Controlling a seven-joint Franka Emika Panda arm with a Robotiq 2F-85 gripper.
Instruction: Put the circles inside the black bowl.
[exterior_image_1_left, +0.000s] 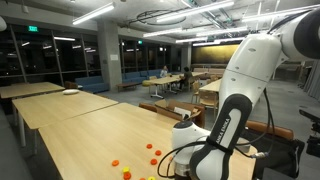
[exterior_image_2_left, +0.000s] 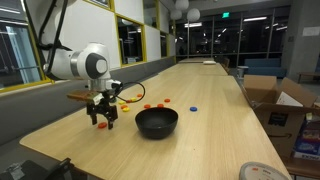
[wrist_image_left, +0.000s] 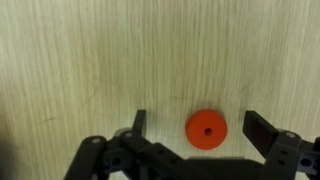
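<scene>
Hovering low near an edge of the wooden table (exterior_image_2_left: 215, 95), the gripper (wrist_image_left: 198, 122) stands spread, one orange circle (wrist_image_left: 206, 128) lying between its fingers (wrist_image_left: 258, 128), touching neither. The black bowl (exterior_image_2_left: 156, 122) sits just beside with open room around it, more circles (exterior_image_2_left: 150, 105) scattered behind it.

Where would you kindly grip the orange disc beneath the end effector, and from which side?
Take the orange disc by opposite points of its rim, coming straight down from above: it lies flat on the table, so only its thin edge offers a hold. The open end effector straddles it.
</scene>
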